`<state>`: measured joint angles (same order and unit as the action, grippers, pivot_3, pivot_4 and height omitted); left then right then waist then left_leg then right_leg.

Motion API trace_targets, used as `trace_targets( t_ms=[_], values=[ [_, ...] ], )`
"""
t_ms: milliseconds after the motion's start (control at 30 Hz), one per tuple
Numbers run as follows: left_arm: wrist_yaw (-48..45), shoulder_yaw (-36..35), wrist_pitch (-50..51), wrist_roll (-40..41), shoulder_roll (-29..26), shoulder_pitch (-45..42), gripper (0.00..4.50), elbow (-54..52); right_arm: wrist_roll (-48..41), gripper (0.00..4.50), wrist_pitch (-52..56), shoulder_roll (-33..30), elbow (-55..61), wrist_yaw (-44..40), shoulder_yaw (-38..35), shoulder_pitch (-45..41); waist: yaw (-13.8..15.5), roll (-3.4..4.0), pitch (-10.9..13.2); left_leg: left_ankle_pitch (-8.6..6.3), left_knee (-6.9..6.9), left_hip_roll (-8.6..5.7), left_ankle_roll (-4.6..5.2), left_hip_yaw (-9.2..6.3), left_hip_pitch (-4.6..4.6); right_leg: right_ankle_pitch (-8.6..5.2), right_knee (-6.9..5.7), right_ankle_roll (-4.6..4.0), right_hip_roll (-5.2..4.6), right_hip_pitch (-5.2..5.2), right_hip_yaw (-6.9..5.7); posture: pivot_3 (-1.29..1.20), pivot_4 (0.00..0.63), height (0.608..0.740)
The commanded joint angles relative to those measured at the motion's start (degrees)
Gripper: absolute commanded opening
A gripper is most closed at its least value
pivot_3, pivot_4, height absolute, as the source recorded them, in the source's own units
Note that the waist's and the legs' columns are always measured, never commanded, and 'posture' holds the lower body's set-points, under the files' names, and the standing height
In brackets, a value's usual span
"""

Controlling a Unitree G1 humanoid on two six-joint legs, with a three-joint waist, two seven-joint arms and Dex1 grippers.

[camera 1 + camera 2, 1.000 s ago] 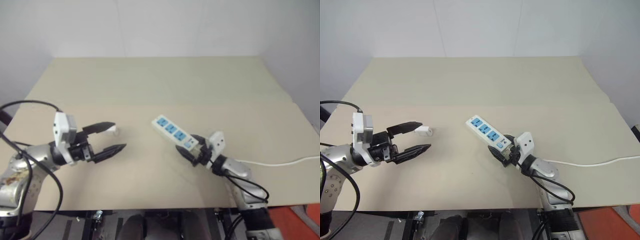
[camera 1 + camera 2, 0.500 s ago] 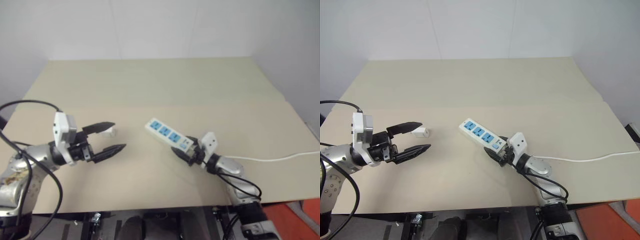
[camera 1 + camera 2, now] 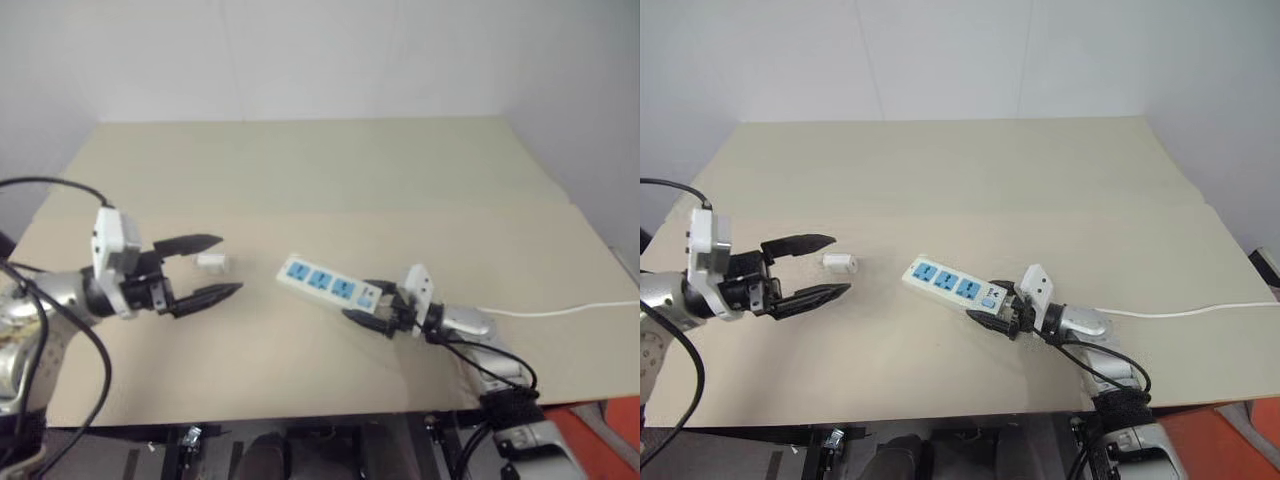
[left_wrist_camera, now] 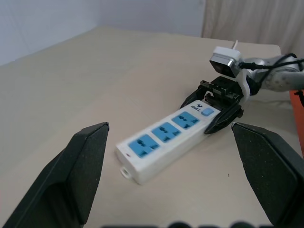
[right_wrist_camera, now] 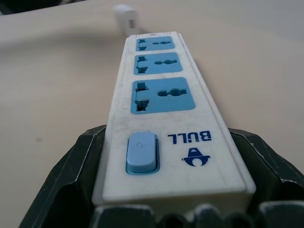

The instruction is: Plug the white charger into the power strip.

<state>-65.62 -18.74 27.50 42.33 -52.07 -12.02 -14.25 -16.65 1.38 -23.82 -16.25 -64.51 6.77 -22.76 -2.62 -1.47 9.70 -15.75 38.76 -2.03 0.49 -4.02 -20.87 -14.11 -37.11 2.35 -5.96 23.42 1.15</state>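
Note:
The power strip (image 3: 322, 282), a flat white bar with three blue sockets, lies slantwise on the table's middle. My right gripper (image 3: 364, 301) is shut on its switch end, one black finger (image 5: 78, 164) pressed on each long side. The strip's thin white cord (image 3: 560, 310) runs off to the right. The white charger (image 3: 211, 262) lies on the table left of the strip, a short gap from its free end. My left gripper (image 3: 230, 264) hovers open just left of the charger, which shows between its finger (image 3: 190, 243) tips. In the left wrist view the strip (image 4: 166, 145) lies ahead.
The beige table (image 3: 330, 180) has a seam across its middle, with bare room behind the strip and a white wall beyond. Its front edge (image 3: 300, 410) runs close under both arms. A black cable (image 3: 60, 300) loops around my left arm.
My right gripper turned at the wrist and swung the strip with it, so the free end went left and toward me. My left gripper hardly moved.

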Motion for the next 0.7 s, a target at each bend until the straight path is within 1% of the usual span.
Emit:
trace_targets(
  t_ms=[33, 200, 333, 467, 533, 600, 700],
  values=[
    [-4.5, 1.1, -1.9, -1.5, -2.3, -3.9, 4.5, 4.1, -2.6, 3.43, -2.1, -1.4, -2.6, -8.6, -0.3, -4.5, 0.0, 0.0, 0.0, 0.0, 0.0, 0.0, 0.0, 0.0, 0.0, 0.0, 0.0, 0.0, 0.0, 0.0, 0.0, 0.0, 0.15, 0.74],
    [-11.0, 4.6, -3.8, -5.1, -5.6, -10.1, 4.5, 11.8, -0.8, 3.43, -7.8, -1.2, -8.6, -15.7, 0.9, -6.4, 0.1, -0.01, 0.0, -0.01, 0.0, 0.04, 0.01, -0.01, -0.19, 0.0, 0.02, 0.0, 0.03, 0.18, -0.05, 0.0, 0.15, 0.74],
    [-15.6, 9.2, -6.2, -10.3, -8.4, -18.1, 4.5, 20.4, 1.3, 3.43, -13.1, 0.9, -14.1, -16.6, 2.1, -6.9, -0.1, 0.0, 0.0, 0.01, 0.01, 0.02, -0.01, 0.04, -0.49, 0.0, -0.08, 0.0, 0.03, 0.61, -0.02, 0.0, 0.15, 0.74],
    [-24.3, 15.8, -12.2, -17.7, -10.6, -30.1, 4.5, 32.7, 2.4, 3.43, -16.0, 3.2, -17.4, -16.0, 2.6, -7.5, -0.5, -0.02, 0.0, 0.02, 0.03, 0.05, -0.04, 0.15, -0.47, 0.01, -0.14, 0.0, 0.09, 0.64, 0.03, 0.0, 0.15, 0.74],
    [-26.6, 22.4, -17.3, -20.7, -12.6, -36.9, 4.5, 39.1, 2.8, 3.43, -16.8, 3.9, -18.3, -16.0, 2.6, -7.7, -0.9, -0.06, 0.0, 0.02, 0.06, 0.07, -0.04, 0.18, -0.45, 0.01, -0.16, 0.0, 0.13, 0.62, 0.03, 0.0, 0.15, 0.74],
    [-26.9, 31.0, -23.9, -25.3, -14.2, -44.1, 4.5, 45.3, 2.8, 3.43, -17.3, 4.3, -18.8, -16.1, 2.6, -7.9, -1.2, -0.09, 0.0, 0.02, 0.07, 0.11, -0.04, 0.2, -0.44, 0.02, -0.16, -0.02, 0.19, 0.62, 0.07, 0.0, 0.15, 0.74],
    [-26.9, 44.3, -35.0, -34.0, -14.2, -54.9, 4.5, 54.4, 3.0, 3.43, -17.5, 4.7, -19.4, -16.2, 2.5, -8.2, -1.4, -0.1, -0.1, 0.02, 0.09, 0.13, -0.03, 0.23, -0.41, 0.03, -0.21, 0.0, 0.24, 0.61, 0.14, 0.0, 0.15, 0.74]
  ],
)
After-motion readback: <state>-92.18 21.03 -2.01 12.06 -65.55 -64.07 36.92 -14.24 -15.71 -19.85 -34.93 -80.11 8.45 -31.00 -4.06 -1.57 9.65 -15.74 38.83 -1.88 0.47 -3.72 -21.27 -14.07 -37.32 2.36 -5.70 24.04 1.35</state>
